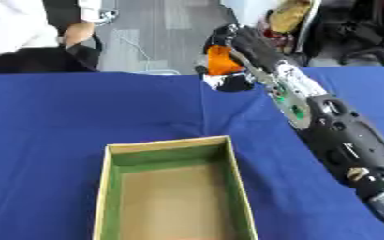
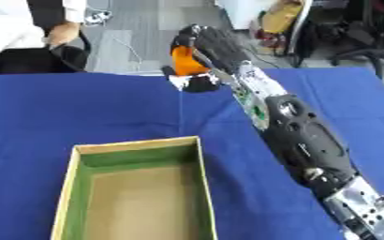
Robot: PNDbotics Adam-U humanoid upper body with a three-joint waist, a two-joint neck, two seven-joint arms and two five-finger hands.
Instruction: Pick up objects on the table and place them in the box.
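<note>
Desk (image 1: 56, 122) covered in blue cloth, lightly creased along a fold running from the far edge toward the box.

Box (image 1: 175, 192) open-topped, standing on the near middle of the desk, slightly left of centre; pale rim, green inner walls, brown floor. Nothing seen inside.

Orange object (image 2: 184, 63), held up at the far edge of the desk, well apart from the box and beyond its far right corner. Exact form not discernible; the robot hand's white and black thumb, below it, sits at or just above the cloth, contact not determinable.

Right robot hand (image 2: 214, 46) at the far centre, dark fingers curled round the orange object from its right side and top. Right arm (image 1: 343, 136) black with silver and green-dotted sections, entering from the lower right corner and extending diagonally up to the hand, passing right of the box without touching it.

Left robot hand not visible in either view.
</note>
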